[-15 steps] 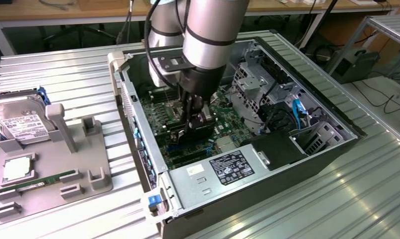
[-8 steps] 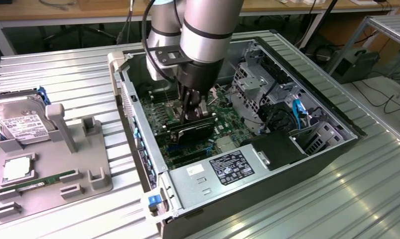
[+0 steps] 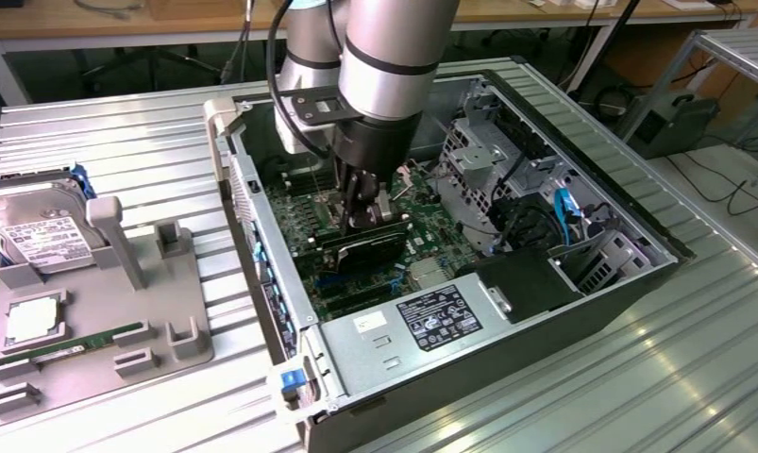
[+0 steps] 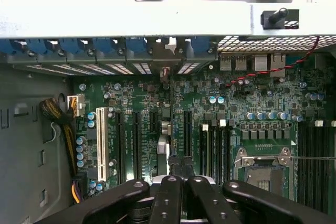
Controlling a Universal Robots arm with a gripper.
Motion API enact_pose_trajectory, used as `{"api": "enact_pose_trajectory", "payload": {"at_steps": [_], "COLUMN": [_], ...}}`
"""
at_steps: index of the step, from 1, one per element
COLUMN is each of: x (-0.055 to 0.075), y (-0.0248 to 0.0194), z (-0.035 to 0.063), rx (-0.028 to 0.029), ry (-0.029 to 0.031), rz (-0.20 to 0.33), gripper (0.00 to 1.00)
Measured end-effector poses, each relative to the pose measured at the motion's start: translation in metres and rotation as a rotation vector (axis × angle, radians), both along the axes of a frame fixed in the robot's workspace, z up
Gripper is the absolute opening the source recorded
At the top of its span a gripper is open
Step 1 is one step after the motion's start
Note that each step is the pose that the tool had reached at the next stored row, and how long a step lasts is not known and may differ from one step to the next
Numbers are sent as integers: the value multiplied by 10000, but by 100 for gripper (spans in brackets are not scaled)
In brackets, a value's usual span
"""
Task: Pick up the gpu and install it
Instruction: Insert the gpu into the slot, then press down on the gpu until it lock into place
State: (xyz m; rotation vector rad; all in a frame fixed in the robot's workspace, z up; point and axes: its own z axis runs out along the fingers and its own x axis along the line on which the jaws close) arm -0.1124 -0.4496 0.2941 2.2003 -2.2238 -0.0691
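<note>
A: Inside the open computer case (image 3: 631, 269), what stands on the motherboard (image 3: 423, 231)?

B: The gpu (image 3: 363, 253), on edge, its long axis running from about eight o'clock to two o'clock in the exterior view, along the slots.

A: Which way does its bracket end point?

B: Hard to tell; the fan side is dark.

A: And the gripper (image 3: 367, 201)?

B: Its fingers are together, holding nothing. In the wrist view the black fingers (image 4: 173, 200) cover the card; just a thin dark edge shows above a slot.

A: Outside the case?

B: At nine o'clock, a grey fixture (image 3: 164, 330) holds a hard drive (image 3: 32, 236) and a green memory stick (image 3: 83, 342).
</note>
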Motion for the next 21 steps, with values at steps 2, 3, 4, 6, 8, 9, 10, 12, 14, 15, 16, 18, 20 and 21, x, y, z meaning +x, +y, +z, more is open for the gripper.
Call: {"api": "enact_pose_trajectory", "payload": {"at_steps": [2,3,4,6,8,9,10,12,14,15,16,18,20,21], "x": [0,0,0,0,0,0,0,0,0,-1,-2,-7,-15,-18], "y": [0,0,0,0,0,0,0,0,0,0,0,-3,-11,-17], "z": [0,0,0,0,0,0,0,0,-18,-32,-63,-108,-158,-175], "rx": [1,0,0,0,0,0,0,1,1,0,2,1,1,-1], "ry": [0,0,0,0,0,0,0,0,-6,-10,-18,-25,-32,-32], "rz": [0,0,0,0,0,0,0,0,0,0,1,12,50,76], "gripper": [11,11,11,11,11,11,11,11,11,11,11,11,11,11]}}
